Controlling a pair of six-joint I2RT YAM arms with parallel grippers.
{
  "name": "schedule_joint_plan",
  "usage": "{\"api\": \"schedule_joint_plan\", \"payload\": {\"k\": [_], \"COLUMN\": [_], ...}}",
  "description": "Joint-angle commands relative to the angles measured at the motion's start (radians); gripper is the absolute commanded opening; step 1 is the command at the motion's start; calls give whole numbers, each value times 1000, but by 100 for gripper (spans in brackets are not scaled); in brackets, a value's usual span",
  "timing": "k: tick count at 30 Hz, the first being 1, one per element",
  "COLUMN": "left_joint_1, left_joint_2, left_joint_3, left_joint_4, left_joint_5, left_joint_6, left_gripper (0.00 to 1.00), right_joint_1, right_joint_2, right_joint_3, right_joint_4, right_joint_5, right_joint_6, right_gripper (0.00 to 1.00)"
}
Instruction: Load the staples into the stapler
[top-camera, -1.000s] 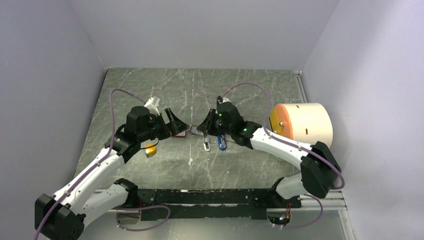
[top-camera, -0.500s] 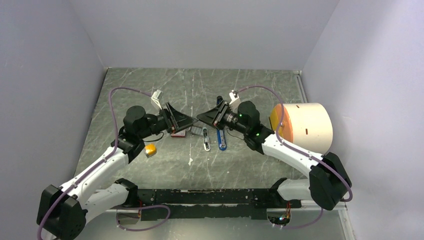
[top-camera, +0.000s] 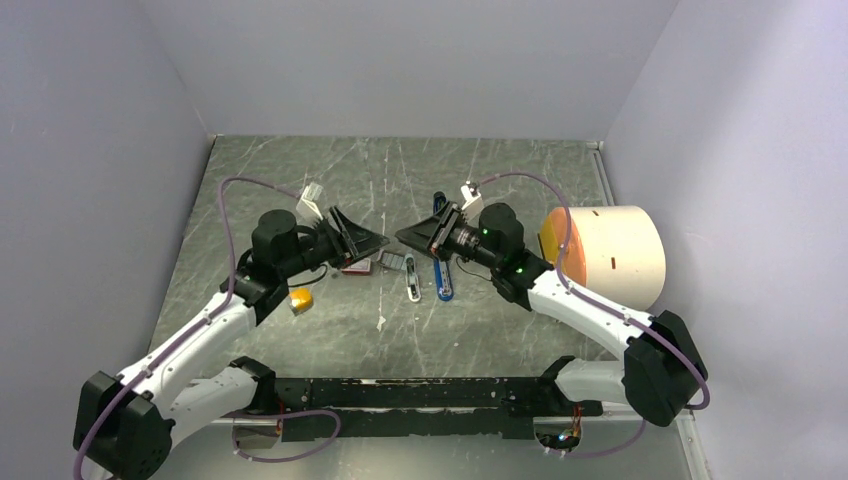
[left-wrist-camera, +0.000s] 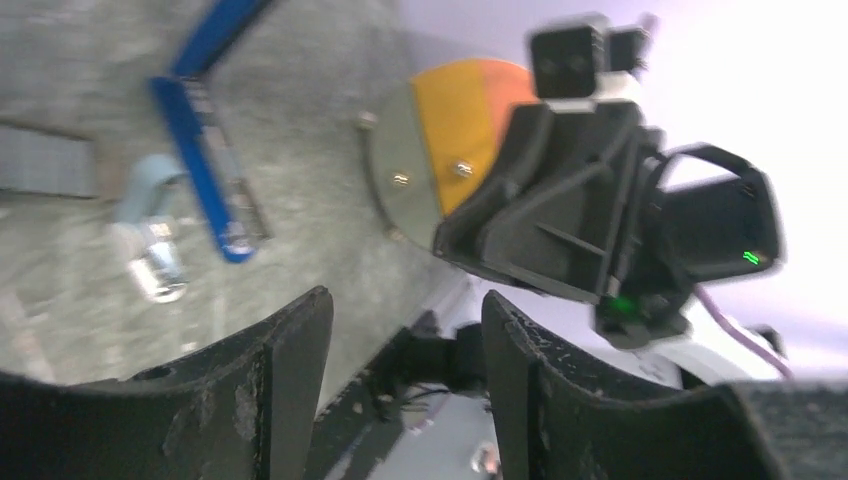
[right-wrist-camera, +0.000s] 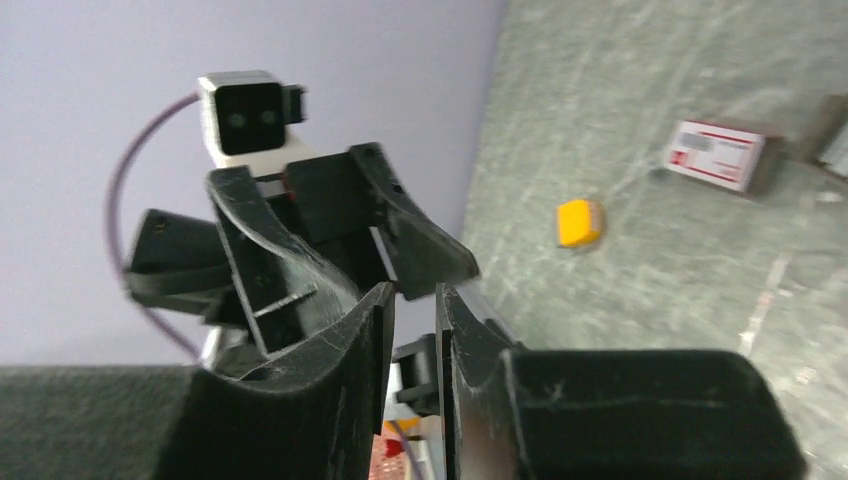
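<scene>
The blue stapler (top-camera: 442, 278) (left-wrist-camera: 205, 150) lies open on the table, its metal rail showing. A pale silvery piece (top-camera: 412, 285) (left-wrist-camera: 150, 260) lies to its left. A grey tray (top-camera: 395, 262) and the red-and-white box (top-camera: 355, 268) (right-wrist-camera: 715, 153) sit nearby. I cannot make out the staples. Both grippers hang above these things, tip to tip. My left gripper (top-camera: 375, 240) (left-wrist-camera: 400, 320) is open and empty. My right gripper (top-camera: 405, 236) (right-wrist-camera: 413, 295) shows only a narrow slit, with nothing in it.
A small orange-yellow block (top-camera: 300, 299) (right-wrist-camera: 580, 222) lies left of the box. A big cream roll with an orange end (top-camera: 605, 248) (left-wrist-camera: 450, 140) stands at the right. Walls close in the table on three sides.
The right gripper rose from the stapler and turned toward the left gripper. The left gripper lifted, and its jaws have narrowed. In the last half second the arms barely moved.
</scene>
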Motion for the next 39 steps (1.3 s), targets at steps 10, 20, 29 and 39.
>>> {"api": "schedule_joint_plan", "payload": {"k": [10, 20, 29, 39], "left_joint_1": [6, 6, 6, 6], "left_joint_2": [-76, -195, -299, -306], "left_joint_3": [160, 432, 488, 499], "left_joint_4": [-773, -923, -942, -951], "left_joint_5": [-791, -1222, -1282, -1265], "left_joint_6": [343, 462, 473, 480], "left_gripper": [75, 75, 76, 78], "right_joint_1": [154, 359, 457, 470], "right_joint_2": [249, 693, 936, 1184], "right_joint_3": [248, 747, 1013, 1301], "right_joint_4": [-547, -759, -749, -878], "right_joint_5": [286, 499, 608, 662], "right_joint_6": [-421, -610, -824, -880], "right_gripper": [38, 46, 56, 58]}}
